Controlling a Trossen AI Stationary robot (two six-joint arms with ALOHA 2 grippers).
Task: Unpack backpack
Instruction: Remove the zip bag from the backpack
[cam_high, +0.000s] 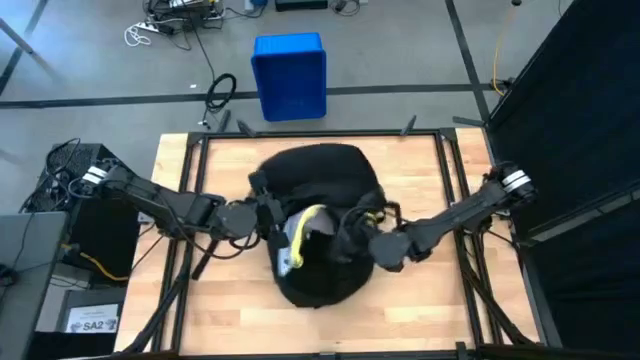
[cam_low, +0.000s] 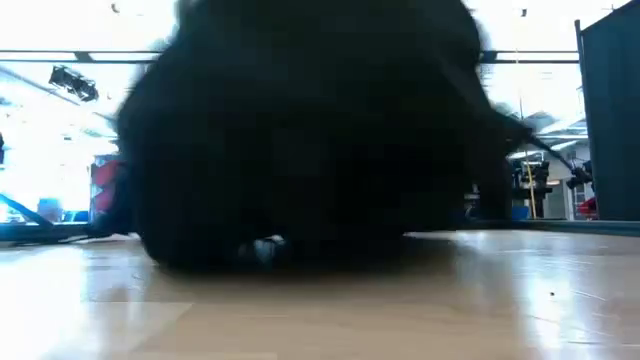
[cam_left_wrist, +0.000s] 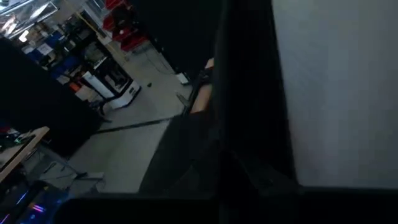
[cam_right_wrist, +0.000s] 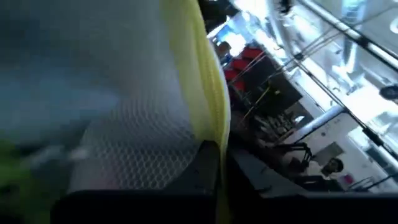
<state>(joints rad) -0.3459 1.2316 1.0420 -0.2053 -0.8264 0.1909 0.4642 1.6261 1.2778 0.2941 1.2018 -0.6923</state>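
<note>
On the table (cam_high: 420, 180), both my left end effector (cam_high: 268, 222) and right end effector (cam_high: 352, 235) meet the backpack (cam_high: 320, 175); grip state I cannot tell.

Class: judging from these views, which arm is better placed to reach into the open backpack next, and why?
Probably the right. In the high view the right gripper sits at the backpack opening, and its wrist view shows yellow-edged grey mesh close up. The left gripper is at the opening's edge.

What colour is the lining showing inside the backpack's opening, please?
Pale grey lining with a yellow edge, clearest in the right wrist view.
</note>
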